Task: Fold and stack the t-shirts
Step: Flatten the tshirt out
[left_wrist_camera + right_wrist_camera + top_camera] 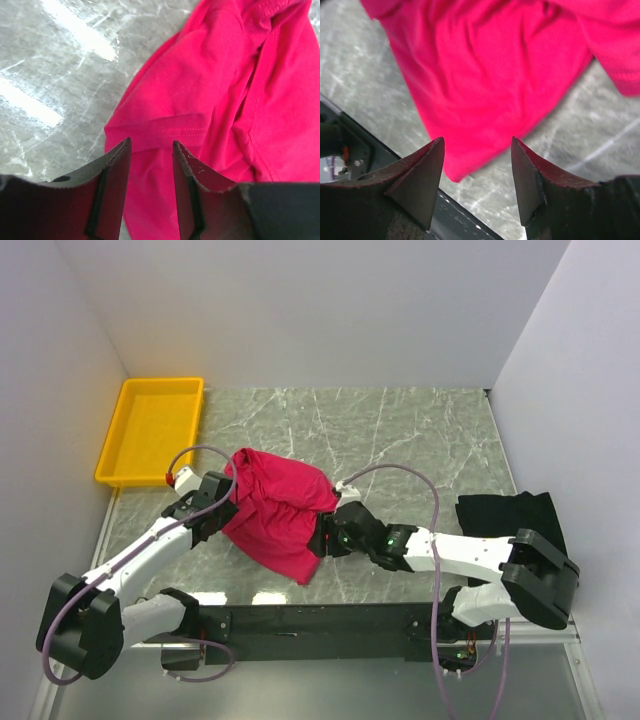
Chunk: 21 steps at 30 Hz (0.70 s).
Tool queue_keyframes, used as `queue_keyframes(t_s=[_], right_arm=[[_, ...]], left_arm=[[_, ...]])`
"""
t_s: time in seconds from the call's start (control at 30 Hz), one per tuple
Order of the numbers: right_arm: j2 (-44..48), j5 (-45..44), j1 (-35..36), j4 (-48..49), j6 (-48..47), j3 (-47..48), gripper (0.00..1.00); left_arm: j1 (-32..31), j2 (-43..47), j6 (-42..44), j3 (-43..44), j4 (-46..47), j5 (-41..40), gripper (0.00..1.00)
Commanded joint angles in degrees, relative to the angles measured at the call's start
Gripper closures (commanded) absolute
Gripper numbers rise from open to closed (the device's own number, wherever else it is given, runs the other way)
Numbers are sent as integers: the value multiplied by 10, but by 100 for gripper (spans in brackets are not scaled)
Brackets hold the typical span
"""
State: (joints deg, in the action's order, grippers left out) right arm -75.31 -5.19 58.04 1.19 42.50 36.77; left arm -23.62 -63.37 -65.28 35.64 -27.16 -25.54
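So, crimson-pink cloth t-shirt (275,510) lies dead centre; my left gripper (150,150) at its 9 o'clock, right gripper (477,145) at 4, both open, empty, poised to pinch edges. Black cloth t-shirt (505,512): 3 o'clock.

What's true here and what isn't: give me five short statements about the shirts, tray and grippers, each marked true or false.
1. The crimson-pink shirt lies crumpled, not folded. True.
2. The black shirt sits in the yellow tray. False: it lies on the table, at the right.
3. The right gripper is shut on the crimson-pink shirt. False: it is open at the shirt's edge.
4. The left gripper is open. True.
5. The shirts are stacked. False: they lie apart.
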Motion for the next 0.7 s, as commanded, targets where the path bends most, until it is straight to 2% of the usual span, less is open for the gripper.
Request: queue_keyframes(t_s=[0.0,0.4,0.53,0.67], right_arm=[[-2,-28,8,11,28,-13,38],[-9,-20,31,22,46,-46,38],[-23,-11,34,39,47,-45,38],[-46,-3,37,47,47,-31,38]], left_arm=[[-2,9,-30,-10,-3,-38,55],[0,7,-42,-58,47,-57,49],[3,2,-19,-76,106,-58,47],[12,-20,3,-86,159,-43,50]])
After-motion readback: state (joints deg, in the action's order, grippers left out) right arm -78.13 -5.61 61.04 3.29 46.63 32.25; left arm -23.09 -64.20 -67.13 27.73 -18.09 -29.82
